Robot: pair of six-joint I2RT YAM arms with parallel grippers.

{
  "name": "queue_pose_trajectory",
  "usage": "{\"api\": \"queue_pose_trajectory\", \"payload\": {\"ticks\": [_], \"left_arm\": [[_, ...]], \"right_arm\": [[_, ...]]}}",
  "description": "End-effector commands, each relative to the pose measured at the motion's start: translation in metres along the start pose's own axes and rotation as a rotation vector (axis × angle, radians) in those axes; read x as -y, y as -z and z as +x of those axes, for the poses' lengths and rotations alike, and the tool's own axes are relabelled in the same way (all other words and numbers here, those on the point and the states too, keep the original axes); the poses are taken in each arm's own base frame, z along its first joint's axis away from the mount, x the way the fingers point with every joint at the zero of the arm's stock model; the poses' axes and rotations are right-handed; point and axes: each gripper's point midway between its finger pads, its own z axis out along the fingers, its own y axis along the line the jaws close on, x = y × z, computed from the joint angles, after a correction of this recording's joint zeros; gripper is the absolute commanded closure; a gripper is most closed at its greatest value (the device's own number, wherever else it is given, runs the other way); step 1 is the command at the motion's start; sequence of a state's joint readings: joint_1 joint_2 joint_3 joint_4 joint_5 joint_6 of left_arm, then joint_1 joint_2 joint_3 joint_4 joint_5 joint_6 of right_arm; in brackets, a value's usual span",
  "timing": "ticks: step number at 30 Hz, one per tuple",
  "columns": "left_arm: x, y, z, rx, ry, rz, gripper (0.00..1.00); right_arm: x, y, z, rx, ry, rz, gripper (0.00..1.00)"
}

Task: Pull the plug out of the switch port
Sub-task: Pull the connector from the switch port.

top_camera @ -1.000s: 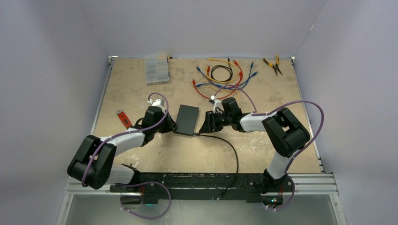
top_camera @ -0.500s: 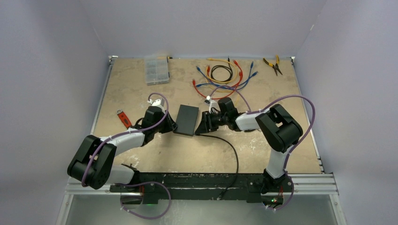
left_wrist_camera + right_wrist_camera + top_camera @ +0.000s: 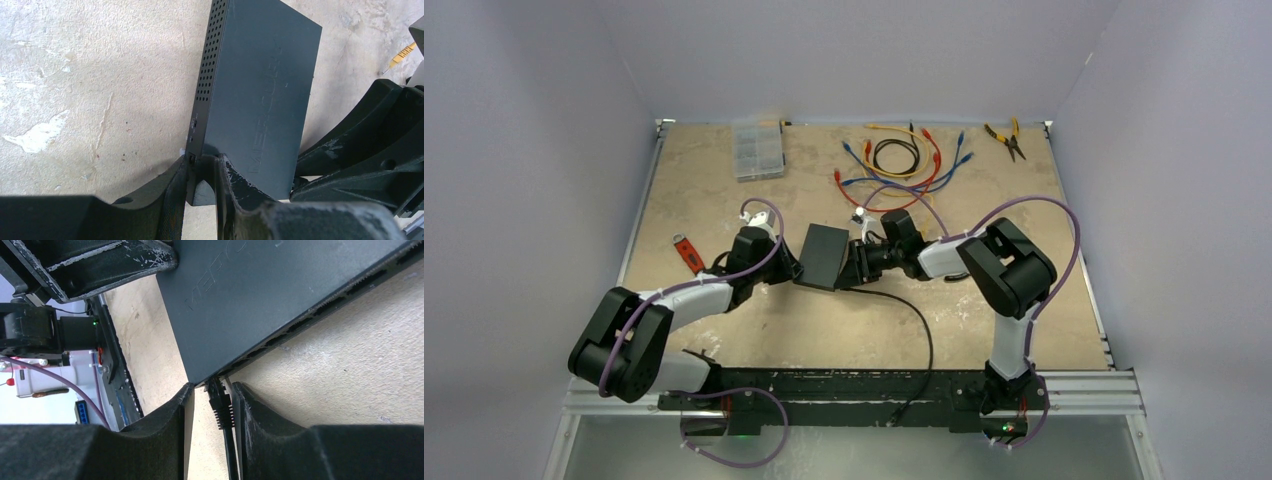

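Switch [image 3: 824, 255] lies flat mid-table in the overhead view. The left gripper [image 3: 792, 270] is at its near left corner and the right gripper [image 3: 852, 272] at its near right, where a black cable [image 3: 930, 345] leads off.

Left wrist view: the jaws pinch the switch's corner, likely to anchor it against the pull.

Right wrist view: the plug [image 3: 218, 402] sits in its port between narrowly spread jaws. A sliver of gap shows on one side; contact on the other is hard to judge.

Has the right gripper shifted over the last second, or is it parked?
Yes. The right gripper has slid left toward the switch, which has stayed put; its fingers now bracket the black plug at the switch's near corner.
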State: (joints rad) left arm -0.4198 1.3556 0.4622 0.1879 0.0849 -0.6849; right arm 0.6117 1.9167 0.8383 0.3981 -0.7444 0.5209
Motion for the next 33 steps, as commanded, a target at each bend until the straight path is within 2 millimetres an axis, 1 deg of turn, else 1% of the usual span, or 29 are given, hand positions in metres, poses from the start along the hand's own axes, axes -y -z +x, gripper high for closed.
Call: {"api": "queue_pose_trajectory", "payload": {"ticks": [1,4,6,10,15,20,23,27,33], "left_arm": [[-0.038,0.007,0.056,-0.19,-0.018,-0.117,0.76],[-0.039,0.008,0.057,-0.193,-0.019,-0.12,0.76],[-0.038,0.008,0.057,-0.192,-0.02,-0.119,0.76],[-0.039,0.008,0.057,-0.192,-0.02,-0.121,0.76],[-0.04,0.007,0.056,-0.192,-0.019,-0.13,0.76],[-0.044,0.008,0.056,-0.189,-0.012,-0.155,0.77],[-0.045,0.008,0.055,-0.186,-0.008,-0.167,0.81],[-0.047,0.008,0.055,-0.184,-0.003,-0.181,0.83],[-0.051,0.007,0.055,-0.183,0.004,-0.205,0.87]], "right_arm": [[0.023,-0.01,0.031,-0.078,-0.051,0.09,0.64],[0.024,-0.012,0.031,-0.08,-0.053,0.087,0.65],[0.025,-0.013,0.031,-0.084,-0.056,0.091,0.69],[0.028,-0.013,0.034,-0.095,-0.06,0.095,0.84],[0.027,-0.014,0.037,-0.105,-0.063,0.086,1.0],[0.029,-0.012,0.042,-0.123,-0.076,0.093,1.0],[0.03,-0.01,0.042,-0.123,-0.072,0.108,1.0],[0.035,-0.008,0.043,-0.124,-0.072,0.132,1.0],[0.043,-0.004,0.051,-0.136,-0.085,0.151,1.0]]}}
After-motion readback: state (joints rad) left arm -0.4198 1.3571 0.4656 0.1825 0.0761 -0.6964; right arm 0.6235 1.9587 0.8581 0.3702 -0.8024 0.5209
